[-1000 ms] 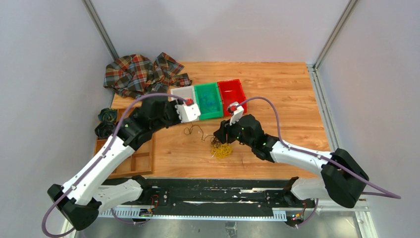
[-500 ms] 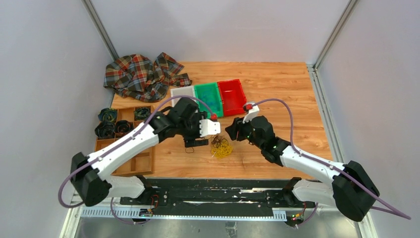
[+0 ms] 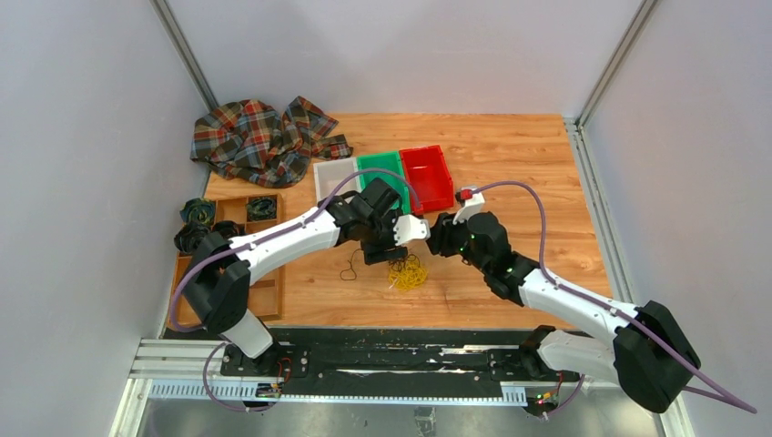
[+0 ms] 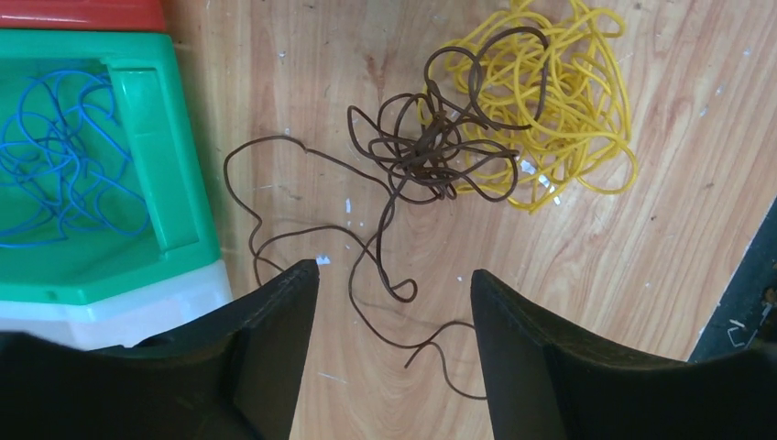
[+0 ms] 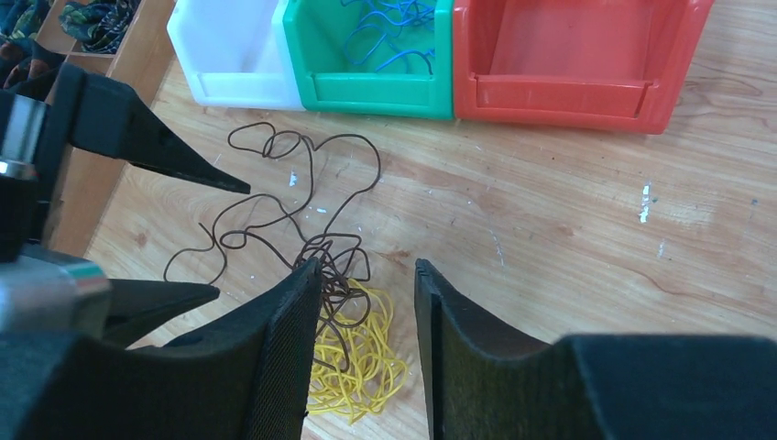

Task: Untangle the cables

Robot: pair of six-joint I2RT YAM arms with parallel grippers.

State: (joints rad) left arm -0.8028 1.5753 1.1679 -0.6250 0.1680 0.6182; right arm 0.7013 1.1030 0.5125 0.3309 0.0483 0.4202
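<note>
The untangling is partly done, as I judge it. One blue cable (image 4: 64, 156) lies by itself in the green bin (image 4: 174, 183), in the row of bins at the middle of the bench (image 3: 510, 155). The yellow cable (image 4: 568, 119) and the dark cable (image 4: 302, 234) lie on the wood close to the middle of the near edge. They are caught together in a knot where the dark loops cross the yellow bunch. Separating those two and sorting them is what remains.

The left arm reaches from the near left corner toward the middle. The left tool (image 4: 394, 275) points down over the dark cable's loose tail, with its jaws wide and empty. The right arm stretches in from the near right corner. The right tool (image 5: 366, 268) hangs just beside the left one above the knot, its jaws partly apart and holding nothing.
</note>
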